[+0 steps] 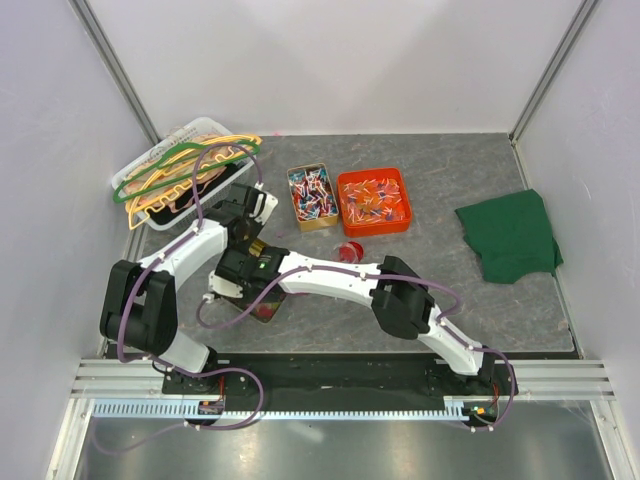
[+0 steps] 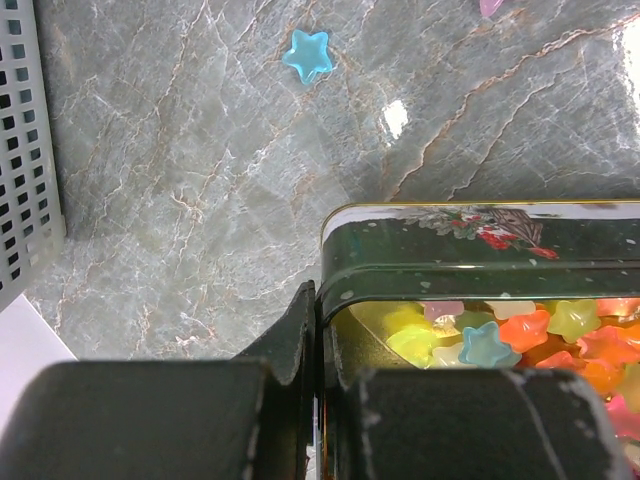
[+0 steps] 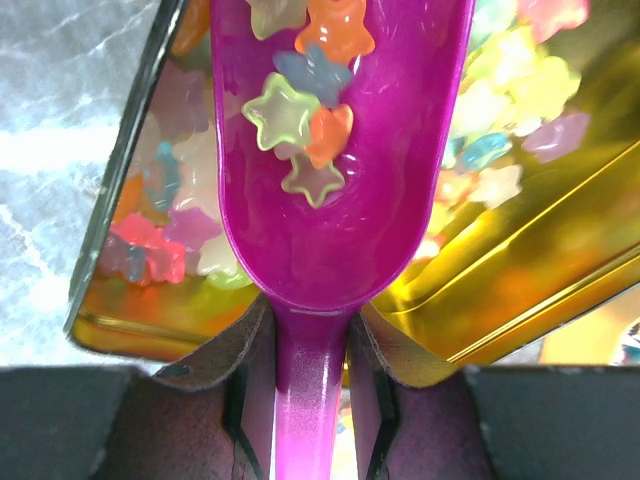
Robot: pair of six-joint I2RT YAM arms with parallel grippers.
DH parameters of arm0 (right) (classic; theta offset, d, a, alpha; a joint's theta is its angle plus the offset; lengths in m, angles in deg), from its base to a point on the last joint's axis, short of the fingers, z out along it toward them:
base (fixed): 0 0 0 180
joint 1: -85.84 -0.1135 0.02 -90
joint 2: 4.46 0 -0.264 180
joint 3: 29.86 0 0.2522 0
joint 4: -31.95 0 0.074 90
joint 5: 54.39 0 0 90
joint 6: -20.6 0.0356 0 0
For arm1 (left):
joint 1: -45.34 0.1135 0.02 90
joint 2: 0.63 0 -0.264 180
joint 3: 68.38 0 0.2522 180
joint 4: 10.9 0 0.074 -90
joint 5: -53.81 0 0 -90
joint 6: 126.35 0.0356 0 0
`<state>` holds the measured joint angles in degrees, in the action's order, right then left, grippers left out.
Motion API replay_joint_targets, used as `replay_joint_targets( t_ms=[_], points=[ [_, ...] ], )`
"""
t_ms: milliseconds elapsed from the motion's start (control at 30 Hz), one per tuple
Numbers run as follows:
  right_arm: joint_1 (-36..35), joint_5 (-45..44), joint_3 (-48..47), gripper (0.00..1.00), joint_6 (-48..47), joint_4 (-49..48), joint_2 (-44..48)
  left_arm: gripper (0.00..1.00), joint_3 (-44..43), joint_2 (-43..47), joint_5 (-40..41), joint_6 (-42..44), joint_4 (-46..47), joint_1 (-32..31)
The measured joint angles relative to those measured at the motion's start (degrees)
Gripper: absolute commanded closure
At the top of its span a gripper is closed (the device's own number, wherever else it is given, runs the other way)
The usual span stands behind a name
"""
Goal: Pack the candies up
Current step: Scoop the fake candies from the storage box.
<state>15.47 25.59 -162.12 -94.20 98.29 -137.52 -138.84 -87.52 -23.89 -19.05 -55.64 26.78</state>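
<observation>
The candies are pastel star-shaped sweets. Several lie in the purple scoop [image 3: 340, 230], near its middle [image 3: 305, 120], and many more fill the dark green tin [image 2: 480, 250] with a gold inside [image 3: 520, 260]. My right gripper [image 3: 312, 335] is shut on the scoop's handle and holds the scoop over the tin. My left gripper [image 2: 320, 310] is shut on the tin's left wall. One blue star [image 2: 307, 55] lies loose on the table. In the top view both grippers meet at the left [image 1: 245, 250], and the right arm hides most of the tin.
A gold tin [image 1: 312, 197] and an orange tray [image 1: 374, 200] of twist-wrapped candies stand at the back. A round red lid [image 1: 350, 250] lies near them. A white basket of hangers [image 1: 185, 170] is back left, and a green cloth [image 1: 512, 235] is on the right.
</observation>
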Motion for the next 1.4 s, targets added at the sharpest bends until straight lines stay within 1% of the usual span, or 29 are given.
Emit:
replay_joint_targets(
  t_ms=[200, 367, 467, 600, 833, 867, 1000, 1200, 1400],
  points=[
    [0.59, 2.01, 0.98, 1.0, 0.76, 1.68, 0.94, 0.98, -0.11, 0.0, -0.44, -0.02, -0.17, 0.24],
    [1.01, 1.29, 1.92, 1.0, -0.76, 1.68, 1.75, 0.98, -0.11, -0.13, -1.01, -0.02, 0.76, 0.39],
    [2.1, -0.2, 2.38, 1.0, -1.81, 1.68, 3.04, 0.98, -0.48, -0.39, -1.92, -0.13, 3.06, 0.81],
    [2.69, -3.45, 4.2, 1.0, -2.32, 0.15, 4.98, 0.98, -0.9, -0.7, -2.47, -0.2, 5.51, 0.7],
    [4.17, -3.48, 7.23, 1.0, -2.54, -3.13, 8.72, 0.98, -0.09, -0.72, -3.41, -0.33, 6.54, 1.18],
    [4.96, -3.06, 7.32, 1.0, -4.26, -3.58, 9.84, 0.98, 0.07, -0.74, -3.48, -0.35, 6.69, 1.22],
    [5.14, -1.64, 7.39, 1.0, -5.95, -3.61, 11.47, 0.98, 0.07, -0.94, -3.89, -0.35, 7.8, 1.2],
    [5.22, 0.17, 7.48, 1.0, -6.36, -5.25, 11.72, 0.98, 0.17, -1.27, -3.87, -0.35, 7.96, 1.2],
    [5.81, 3.82, 8.37, 1.0, -6.8, -5.22, 12.55, 0.98, 0.2, -1.97, -3.91, -0.37, 7.72, 1.36]
  ],
)
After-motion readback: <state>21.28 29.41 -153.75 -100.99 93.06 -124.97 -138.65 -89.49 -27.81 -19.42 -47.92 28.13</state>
